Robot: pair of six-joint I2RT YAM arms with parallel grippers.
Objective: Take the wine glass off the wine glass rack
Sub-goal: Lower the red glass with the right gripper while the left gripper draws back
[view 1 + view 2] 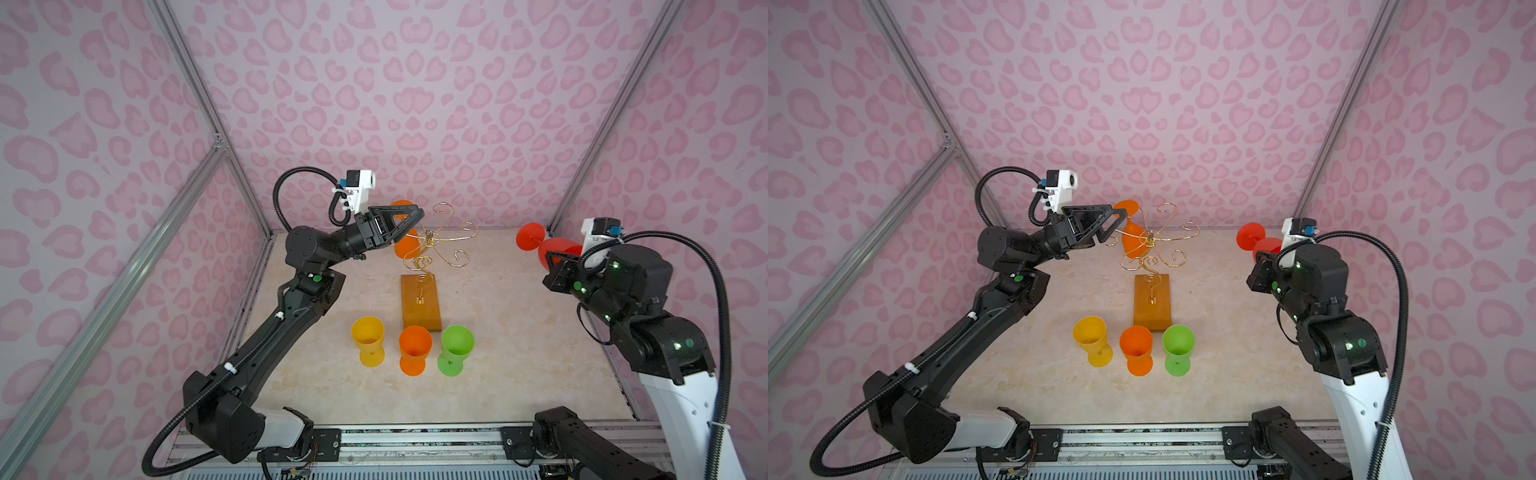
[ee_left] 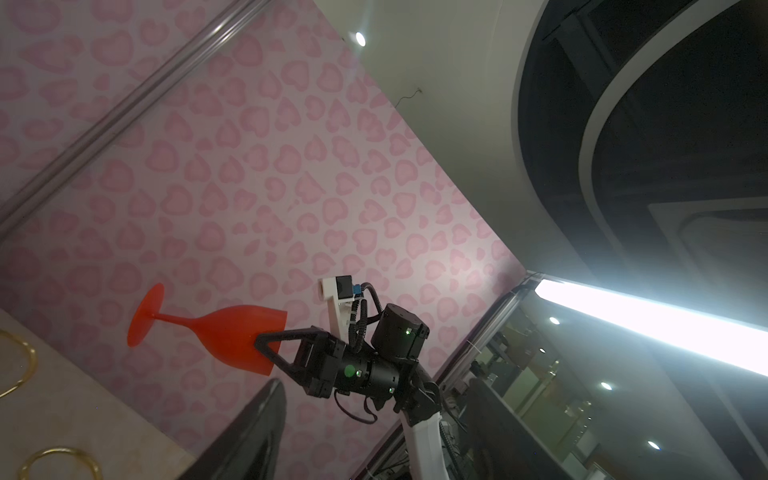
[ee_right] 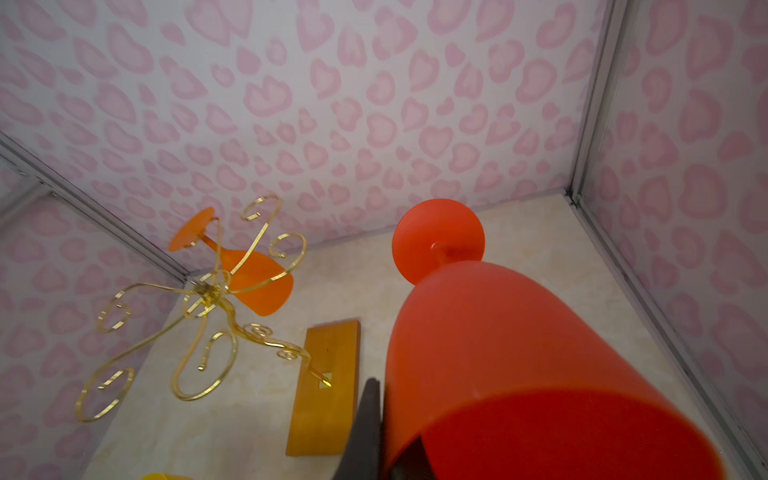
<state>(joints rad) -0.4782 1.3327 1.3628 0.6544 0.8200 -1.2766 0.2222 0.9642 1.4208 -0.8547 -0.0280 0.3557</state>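
Left gripper [image 1: 417,217] reaches in from 9 o'clock of the wine glass rack [image 1: 420,307] in both top views, its tips at the stem of the orange wine glass [image 1: 404,249]. That glass hangs foot-up and tilted from a scroll arm at about 10 o'clock of the gold post. Whether the tips touch it cannot be told here. At 3 o'clock of the rack, well apart from it, the red wine glass [image 1: 534,239] is held on its side, clear of the worktop [image 1: 498,365].

From the left wrist, the left gripper's two dark fingers [image 2: 249,432] stand spread wide with nothing between them. Across the cell the right gripper [image 2: 262,341] pinches the rim wall of the red wine glass, whose foot points away from the arm.

From the right wrist, the red wine glass fills the near view, with one finger [image 3: 368,424] pressed against the outside of its bowl. Beyond it the orange wine glass hangs on the rack, foot above a scroll arm, bowl drooping toward the amber base.
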